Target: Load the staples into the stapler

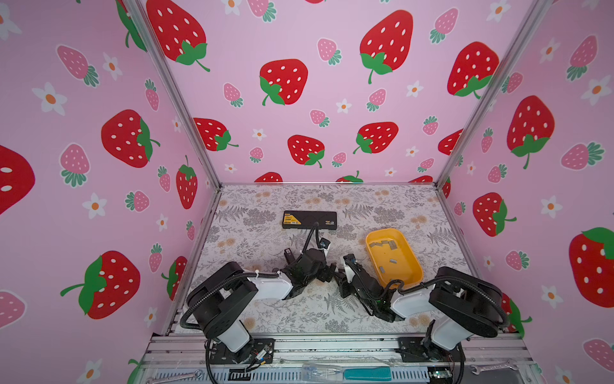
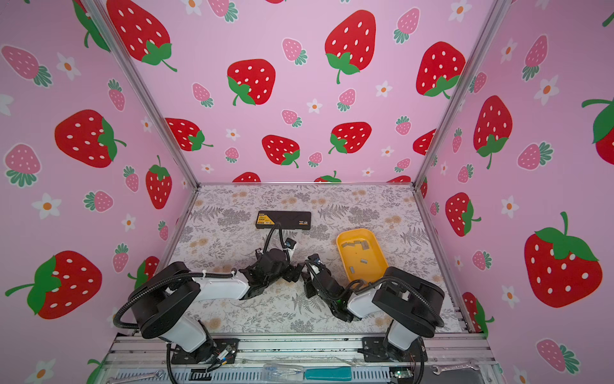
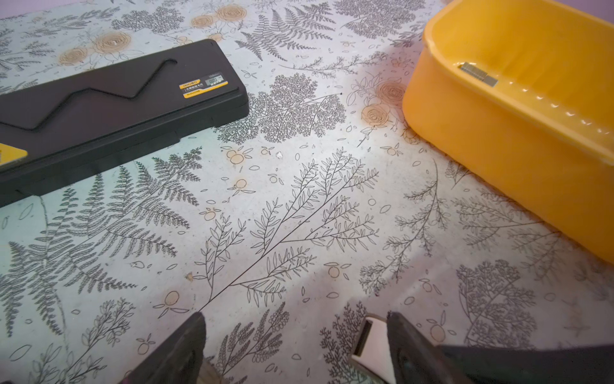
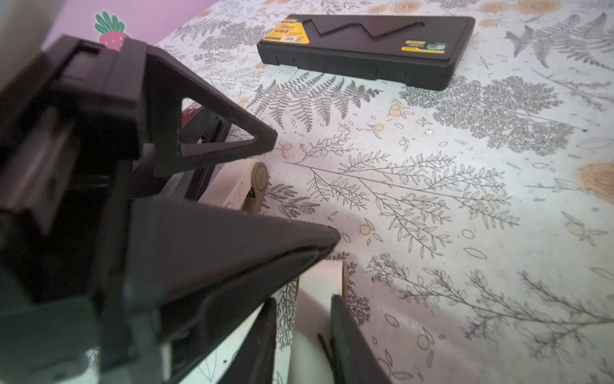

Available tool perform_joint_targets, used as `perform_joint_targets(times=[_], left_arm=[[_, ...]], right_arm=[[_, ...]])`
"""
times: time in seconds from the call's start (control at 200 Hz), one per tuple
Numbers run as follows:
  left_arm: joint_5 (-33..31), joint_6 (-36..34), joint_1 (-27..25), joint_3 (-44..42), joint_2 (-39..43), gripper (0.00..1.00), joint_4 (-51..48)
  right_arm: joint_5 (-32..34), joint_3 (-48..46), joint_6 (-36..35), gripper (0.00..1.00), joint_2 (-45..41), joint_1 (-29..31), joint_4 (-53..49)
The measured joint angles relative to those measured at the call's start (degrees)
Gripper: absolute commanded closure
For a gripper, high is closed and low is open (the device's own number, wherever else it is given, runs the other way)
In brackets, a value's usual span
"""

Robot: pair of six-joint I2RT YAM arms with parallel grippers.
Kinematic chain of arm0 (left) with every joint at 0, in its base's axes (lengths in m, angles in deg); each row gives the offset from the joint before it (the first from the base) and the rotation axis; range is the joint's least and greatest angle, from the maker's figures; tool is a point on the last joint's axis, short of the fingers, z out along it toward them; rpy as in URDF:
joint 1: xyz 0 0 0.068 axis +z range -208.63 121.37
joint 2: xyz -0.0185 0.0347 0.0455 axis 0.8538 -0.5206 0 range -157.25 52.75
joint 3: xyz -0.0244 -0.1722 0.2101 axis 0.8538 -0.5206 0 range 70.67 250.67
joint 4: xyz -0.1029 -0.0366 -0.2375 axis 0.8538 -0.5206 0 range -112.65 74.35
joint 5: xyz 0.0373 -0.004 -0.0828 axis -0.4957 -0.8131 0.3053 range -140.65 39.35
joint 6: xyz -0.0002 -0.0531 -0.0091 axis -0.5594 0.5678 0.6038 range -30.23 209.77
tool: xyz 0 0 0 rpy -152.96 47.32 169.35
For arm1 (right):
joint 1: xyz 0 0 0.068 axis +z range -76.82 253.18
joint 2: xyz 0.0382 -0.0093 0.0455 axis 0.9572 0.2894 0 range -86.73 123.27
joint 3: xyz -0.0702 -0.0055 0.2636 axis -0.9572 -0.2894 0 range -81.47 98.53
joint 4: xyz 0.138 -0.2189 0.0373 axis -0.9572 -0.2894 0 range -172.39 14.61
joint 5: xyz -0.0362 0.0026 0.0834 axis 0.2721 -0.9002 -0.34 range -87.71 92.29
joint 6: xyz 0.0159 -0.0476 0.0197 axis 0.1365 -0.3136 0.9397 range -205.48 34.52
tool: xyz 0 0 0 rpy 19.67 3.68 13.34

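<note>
The small whitish stapler (image 4: 239,192) lies on the table between the fingers of my left gripper (image 3: 295,316). Its tan hinge end sits against one finger and its white end (image 3: 373,345) against the other, so the jaws are open. My right gripper (image 4: 304,299) stands open around a whitish flat part of the stapler (image 4: 325,282), with a strip of table showing beside one finger. Both grippers meet mid-table in both top views, left gripper (image 1: 327,271) and right gripper (image 1: 342,266), hiding the stapler. Grey staples (image 1: 382,244) lie in the yellow tray (image 1: 387,231).
A black flat case (image 1: 309,219) lies at the back of the table, behind the grippers. The yellow tray's wall (image 3: 498,159) stands close on the right of them. A teal-handled screwdriver (image 1: 367,374) and wrenches rest on the front rail. Pink strawberry walls enclose three sides.
</note>
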Motion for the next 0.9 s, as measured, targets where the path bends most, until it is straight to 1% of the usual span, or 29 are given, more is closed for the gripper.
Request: perform_joint_targets(times=[0.11,0.14,0.15,0.22,0.305,0.335,0.38,0.445,0.49,0.53,0.575,0.625,0.635,0.7,0.765,0.835,0.9], left_arm=[[-0.31,-0.07,-0.33,0.02,3.41,0.12,-2.99],[-0.66,-0.11,-0.37,0.02,4.94,0.12,-4.15],[-0.74,-0.11,-0.37,0.02,5.60,0.12,-4.68],[-1.97,-0.17,-0.39,0.31,9.86,0.12,-7.48],[-4.44,-0.04,-0.37,1.68,15.65,0.10,-11.78],[-5.44,0.07,-0.33,2.56,17.62,0.09,-13.57],[-7.10,0.24,-0.24,4.13,20.46,0.07,-16.15],[-9.90,0.13,0.02,6.62,23.71,0.06,-18.95],[-12.66,-0.15,0.17,8.13,25.44,0.10,-19.93],[-15.23,-0.46,0.33,9.27,26.32,0.10,-20.63],[-17.97,-0.72,0.44,10.69,26.80,0.08,-22.29],[-20.31,-0.74,0.68,12.52,26.80,0.08,-25.14],[-20.61,-0.72,0.72,12.81,26.80,0.08,-25.57],[-22.51,-1.01,0.94,14.97,27.04,0.06,-29.00],[-23.65,-1.55,1.40,16.11,28.44,0.00,-31.36],[-24.57,-2.25,2.56,15.72,31.30,0.01,-32.06],[-25.42,-2.64,5.38,13.25,34.99,0.01,-30.73]], right_arm=[[0.39,1.86,0.39,0.50,-3.93,0.00,-10.23],[0.74,2.67,0.46,0.49,-5.29,0.04,-13.00],[0.74,2.84,0.66,0.46,-5.64,0.04,-13.66],[1.66,4.98,1.29,0.35,-9.38,0.04,-18.86],[3.17,7.69,2.54,0.18,-14.51,0.04,-24.09],[3.54,8.52,2.91,0.07,-16.15,0.04,-25.66],[4.37,9.99,4.59,0.00,-18.82,0.04,-28.41],[6.36,13.05,6.01,0.01,-21.81,0.04,-33.62],[8.17,15.65,6.93,0.01,-23.17,0.04,-37.40],[10.12,18.25,7.45,0.01,-24.20,0.02,-40.59],[12.24,20.81,7.50,0.01,-25.27,-0.07,-42.86],[14.47,22.38,6.75,0.01,-26.49,-0.07,-43.23],[14.93,22.51,6.34,0.00,-26.80,-0.07,-43.04],[17.73,21.88,3.19,0.01,-28.87,-0.35,-40.76],[20.09,20.04,-1.44,0.01,-30.49,-1.68,-37.68],[23.04,18.16,-6.64,0.01,-31.12,-5.77,-35.17],[25.86,16.04,-11.69,0.01,-31.39,-11.69,-32.54]])
